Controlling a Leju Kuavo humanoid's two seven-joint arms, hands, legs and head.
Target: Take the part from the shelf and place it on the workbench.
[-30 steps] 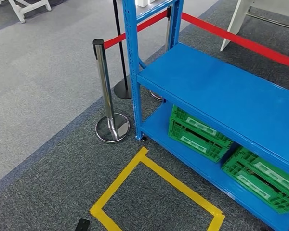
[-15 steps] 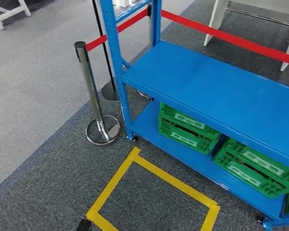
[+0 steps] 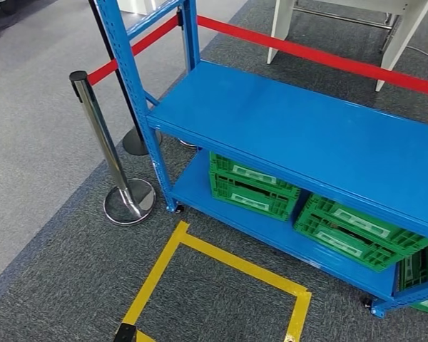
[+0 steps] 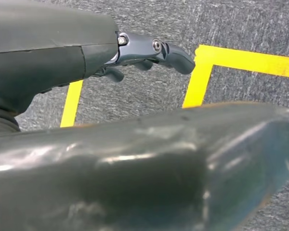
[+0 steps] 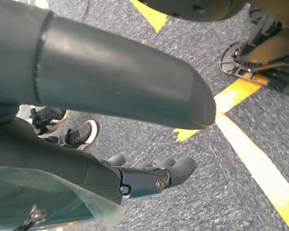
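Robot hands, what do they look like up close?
The left hand has dark grey fingers with small silver screws and rounded tips, behind a thick, smooth grey thumb. The right hand looks the same: dark fingers, shiny screws, big grey thumb.

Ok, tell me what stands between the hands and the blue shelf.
Nothing visible does. The left hand and right hand hang empty over the carpet; only the yellow tape square lies flat before the blue shelf. The chrome stanchion stands off its left end.
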